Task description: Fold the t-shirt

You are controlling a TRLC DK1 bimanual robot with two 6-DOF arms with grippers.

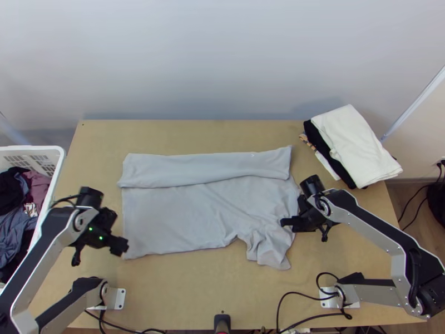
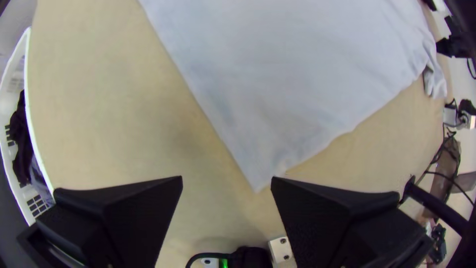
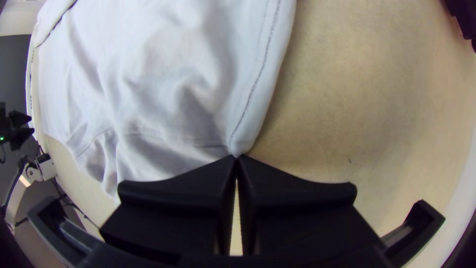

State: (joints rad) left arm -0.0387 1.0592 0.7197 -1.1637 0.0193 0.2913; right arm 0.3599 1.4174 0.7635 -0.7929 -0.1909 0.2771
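Your grey t-shirt [image 1: 178,214] lies on the table [image 1: 189,289], far edge folded inward, sleeve rumpled. Your left gripper [image 1: 104,247] stands open beside a near corner, bare table around it; your right gripper [image 1: 296,221] is closed, pinching the shirt's right edge.

We held our left gripper [image 1: 99,249] inward from the tabletop's near left corner, fingers spread; our right gripper [image 1: 301,226], fingertips together, pointed down toward the tabletop's right half, its arm bent.
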